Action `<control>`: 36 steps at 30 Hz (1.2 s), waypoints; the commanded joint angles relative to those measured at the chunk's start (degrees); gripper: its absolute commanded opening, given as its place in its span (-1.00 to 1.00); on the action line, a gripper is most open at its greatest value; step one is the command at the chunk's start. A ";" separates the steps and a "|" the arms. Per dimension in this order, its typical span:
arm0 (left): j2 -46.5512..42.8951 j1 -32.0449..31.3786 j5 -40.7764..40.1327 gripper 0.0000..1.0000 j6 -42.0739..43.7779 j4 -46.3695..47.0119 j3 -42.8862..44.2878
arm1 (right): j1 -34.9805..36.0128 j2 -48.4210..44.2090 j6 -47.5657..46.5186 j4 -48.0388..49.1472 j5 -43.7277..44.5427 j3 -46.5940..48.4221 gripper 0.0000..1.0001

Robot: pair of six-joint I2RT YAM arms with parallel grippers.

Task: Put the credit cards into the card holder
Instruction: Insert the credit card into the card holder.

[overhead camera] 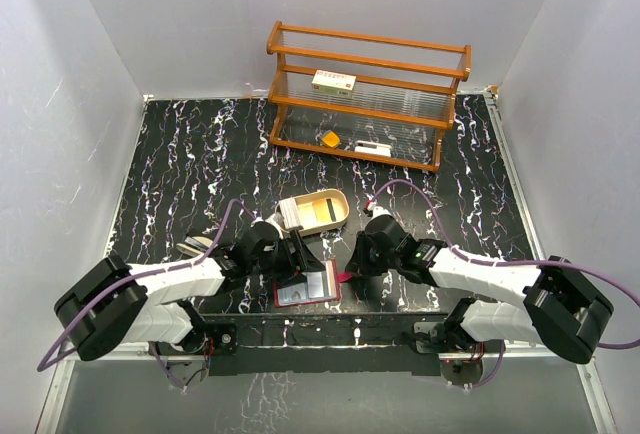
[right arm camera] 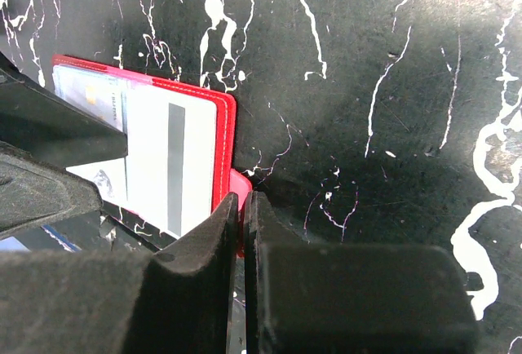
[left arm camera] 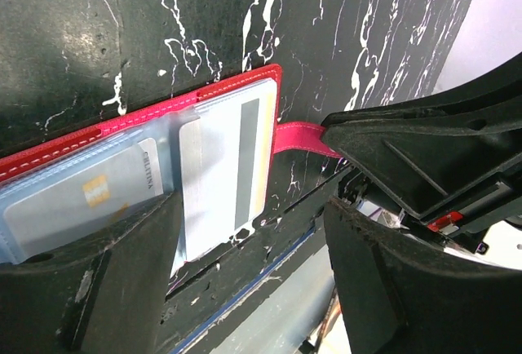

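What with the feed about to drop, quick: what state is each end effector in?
Left end effector: open, straddling a white card, not gripping it.
Right end effector: closed on the red strap of the card holder.

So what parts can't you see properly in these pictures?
- Top view: the left gripper covers part of the card holder.
- Right wrist view: the strap vanishes behind the shut right gripper; pinched or not, unclear.
- Left wrist view: the chip card is cut off by the picture's edge and a finger.
- Top view: cards in the tray overlap, too small to count.
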 commanded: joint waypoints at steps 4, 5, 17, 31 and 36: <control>1.38 -0.38 1.22 0.37 -1.60 5.43 0.65 | 0.31 -1.31 0.89 2.38 -0.27 -0.96 -1.00; 2.25 -0.37 1.68 0.36 -2.86 7.85 0.04 | 0.31 -1.24 1.30 3.05 -0.55 -1.30 -1.00; 3.56 -1.65 0.89 0.35 -0.09 3.28 3.89 | 0.49 -2.13 2.48 4.19 -0.36 -2.88 -1.00; -9.10 -1.44 -11.18 0.57 8.91 -28.80 9.47 | 0.44 -2.76 1.41 2.45 -0.04 -2.43 -1.00; -12.51 -1.40 -14.95 0.62 9.48 -32.75 7.85 | 0.49 -2.34 1.35 2.44 -0.27 -2.07 -1.00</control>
